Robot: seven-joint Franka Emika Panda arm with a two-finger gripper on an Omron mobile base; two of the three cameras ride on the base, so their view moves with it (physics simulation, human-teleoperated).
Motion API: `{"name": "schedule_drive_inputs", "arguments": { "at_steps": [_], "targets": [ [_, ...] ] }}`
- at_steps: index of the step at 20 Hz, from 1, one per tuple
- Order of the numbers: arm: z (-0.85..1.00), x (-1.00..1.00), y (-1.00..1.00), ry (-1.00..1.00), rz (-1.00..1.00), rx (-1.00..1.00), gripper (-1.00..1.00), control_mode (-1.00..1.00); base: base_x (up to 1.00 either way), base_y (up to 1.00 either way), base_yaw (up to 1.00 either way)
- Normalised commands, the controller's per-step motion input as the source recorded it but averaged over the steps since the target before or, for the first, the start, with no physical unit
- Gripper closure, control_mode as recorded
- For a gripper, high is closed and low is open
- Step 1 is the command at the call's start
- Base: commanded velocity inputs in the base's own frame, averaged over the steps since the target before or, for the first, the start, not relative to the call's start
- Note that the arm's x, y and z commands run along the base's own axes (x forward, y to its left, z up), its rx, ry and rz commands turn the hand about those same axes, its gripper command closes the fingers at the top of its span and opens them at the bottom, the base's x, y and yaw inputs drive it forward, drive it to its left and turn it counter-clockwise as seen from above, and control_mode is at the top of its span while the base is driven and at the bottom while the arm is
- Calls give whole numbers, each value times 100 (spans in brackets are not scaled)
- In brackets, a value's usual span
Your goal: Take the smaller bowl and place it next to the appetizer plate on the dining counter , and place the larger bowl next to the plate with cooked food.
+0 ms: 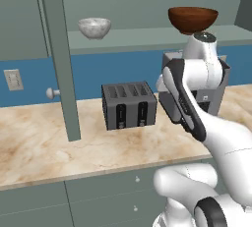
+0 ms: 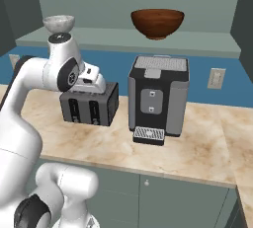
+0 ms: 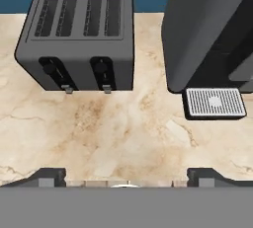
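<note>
A white robot arm stands before a beige marbled kitchen surface (image 1: 44,147); its hand (image 3: 126,175) points down at bare stone, finger tips spread wide and holding nothing. Two bowls wait high on a grey-green shelf (image 2: 123,38) above the appliances: the smaller bowl (image 1: 94,27), grey-white and marbled, sits toward the left, well apart from the larger bowl (image 2: 157,22), a deep reddish-brown wooden one, above the coffee machine (image 2: 158,96). Neither bowl's inside is visible from these low angles (contents cannot be told). The step in hand appears to be reaching for the smaller bowl; doing it well likely means lifting the hand clear of the toaster (image 3: 76,39), keeping away from the upright cabinet post (image 1: 61,59), and closing on the bowl's rim.
</note>
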Motion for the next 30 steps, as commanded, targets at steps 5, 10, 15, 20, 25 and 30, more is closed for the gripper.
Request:
{"name": "schedule_drive_inputs", "arguments": {
  "at_steps": [5,10,15,20,25,30],
  "targets": [
    [49,-20,-13,-25,-10,0,-100,-100,0,0,0],
    [52,-7,-23,-24,-14,9,-100,-100,0,0,0],
    [42,-3,-26,-31,-12,3,-100,-100,0,0,0],
    [32,-1,-19,-16,-12,7,-100,-100,0,0,0],
    [49,0,-28,-7,-5,11,-100,-100,0,0,0],
    [62,0,-30,-2,-5,15,-100,-100,0,0,0]
  ]
}}
